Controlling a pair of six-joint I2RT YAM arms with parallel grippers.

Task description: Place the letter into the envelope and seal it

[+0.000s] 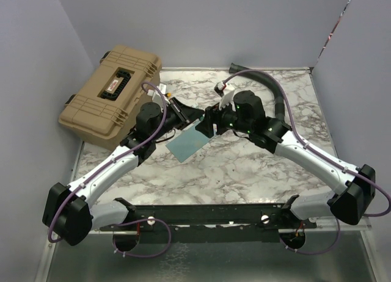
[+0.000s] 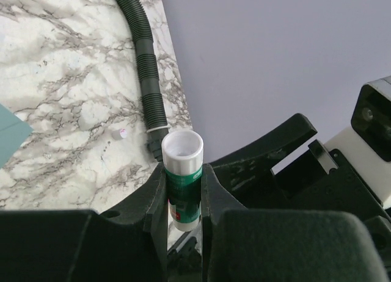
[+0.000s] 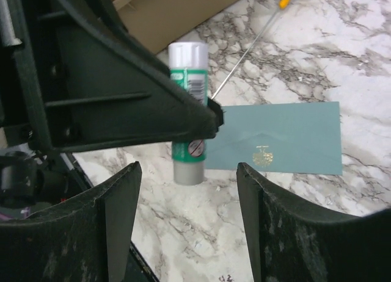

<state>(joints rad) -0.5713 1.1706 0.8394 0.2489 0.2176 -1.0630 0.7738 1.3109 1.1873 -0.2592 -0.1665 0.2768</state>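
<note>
The left gripper (image 2: 183, 171) clamps a green glue stick (image 2: 181, 151). The right gripper (image 3: 188, 169) stands spread either side of its lower end. The envelope (image 3: 293, 132) lies flat at the table's centre, and the letter is out of sight. The step is probably a handover: close squarely on that end, then let go with the left gripper.

A robot lab cell: marble-look table (image 1: 244, 166) boxed by plain pale walls (image 1: 214, 25).

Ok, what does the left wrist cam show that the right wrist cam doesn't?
Left wrist only: the black corrugated hose, a small white piece beside it, and the open white end of the glue stick. Right wrist only: the gold emblem on the envelope, the tan case, the open right gripper. Both: the glue stick clamped in the left gripper, the envelope, the marble table.
</note>
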